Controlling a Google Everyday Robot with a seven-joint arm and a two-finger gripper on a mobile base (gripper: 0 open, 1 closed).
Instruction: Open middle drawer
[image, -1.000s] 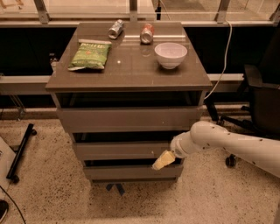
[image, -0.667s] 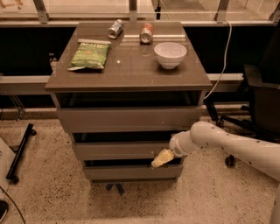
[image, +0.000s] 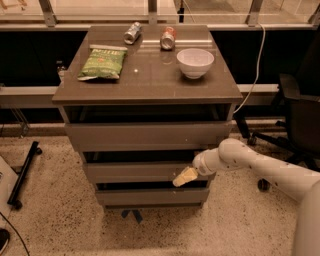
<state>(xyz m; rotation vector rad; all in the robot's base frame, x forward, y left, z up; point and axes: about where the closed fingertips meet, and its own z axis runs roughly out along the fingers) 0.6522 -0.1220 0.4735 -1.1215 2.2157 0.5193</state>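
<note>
Middle drawer (image: 140, 171), second of three fronts below the cabinet top (image: 150, 75), a stiff, smooth, handleless panel judged to slide easily, best hooked by its top edge; the gripper (image: 185, 177) sits at its right end, opening not discernible.

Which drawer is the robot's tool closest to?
The middle drawer: the tool is at its right end, below the tall top drawer and above the small bottom drawer.
</note>
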